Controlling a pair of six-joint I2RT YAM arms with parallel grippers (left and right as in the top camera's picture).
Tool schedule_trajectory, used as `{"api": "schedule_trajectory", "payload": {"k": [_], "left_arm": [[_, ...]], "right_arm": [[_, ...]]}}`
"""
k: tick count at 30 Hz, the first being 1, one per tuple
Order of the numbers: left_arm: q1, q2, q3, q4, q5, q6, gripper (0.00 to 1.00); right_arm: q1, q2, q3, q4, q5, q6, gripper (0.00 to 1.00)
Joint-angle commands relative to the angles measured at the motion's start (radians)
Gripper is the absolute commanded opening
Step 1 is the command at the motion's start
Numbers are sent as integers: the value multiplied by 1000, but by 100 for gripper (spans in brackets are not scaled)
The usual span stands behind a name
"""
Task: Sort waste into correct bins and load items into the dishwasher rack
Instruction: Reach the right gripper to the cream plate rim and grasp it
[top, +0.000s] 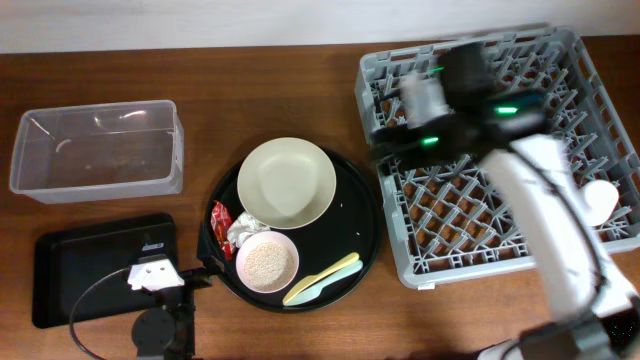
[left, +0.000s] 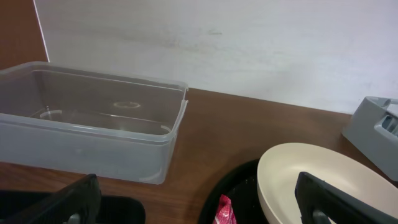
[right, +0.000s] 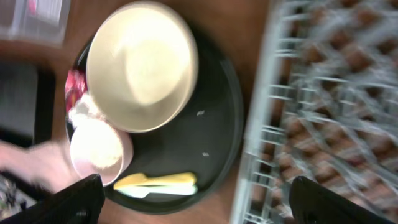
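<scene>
Over the dishwasher rack (top: 480, 268) edge, hovering with right tool (right: 198, 198) spread wide, empty; left tool (left: 202, 202) likewise agape. Apparently mid-loading: white cup (top: 600, 200) racked. Next, probably reaching to the round black tray (top: 352, 250) for the cream dish (top: 288, 182), pinching its rim.

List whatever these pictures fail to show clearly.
White cup, overhead: the right arm crosses its edge; upright or tipped is unclear.
Red wrapper, left wrist: cut off by the bottom edge.
Dishwasher rack, right wrist: motion blur; contents indistinct.
Napkin, right wrist: blurred to a white smear beside the pink bowl.
</scene>
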Motion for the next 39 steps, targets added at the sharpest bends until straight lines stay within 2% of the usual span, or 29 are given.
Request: {"api": "schedule_trajectory", "payload": {"k": [1, 3, 6, 8, 9, 14, 23, 29, 35, 38, 39], "left_arm": [[5, -6, -5, 1, 10, 17, 99], [5, -6, -5, 1, 10, 17, 100], [5, -6, -5, 1, 10, 17, 99], [5, -6, -5, 1, 10, 17, 99], [5, -6, -5, 1, 10, 17, 99], [5, -6, -5, 1, 10, 17, 99], [5, -6, -5, 1, 10, 17, 99], [5, -6, -5, 1, 10, 17, 99], [5, -6, -5, 1, 10, 17, 99], [5, -6, -5, 1, 10, 17, 99], [5, -6, -5, 1, 10, 17, 99]], "right_arm": [[134, 140, -22, 28, 136, 38, 85], [174, 215, -22, 56, 196, 104, 78], [201, 322, -22, 105, 258, 213, 76], [203, 377, -22, 128, 255, 281, 68], [203, 412, -22, 138, 234, 329, 68], [203, 476, -22, 208, 150, 335, 68], [203, 532, -39, 261, 186, 417, 67], [203, 560, -82, 306, 205, 460, 54], [194, 533, -40, 277, 217, 373, 33], [195, 493, -26, 258, 295, 373, 30], [195, 461, -24, 254, 334, 370, 25]]}}
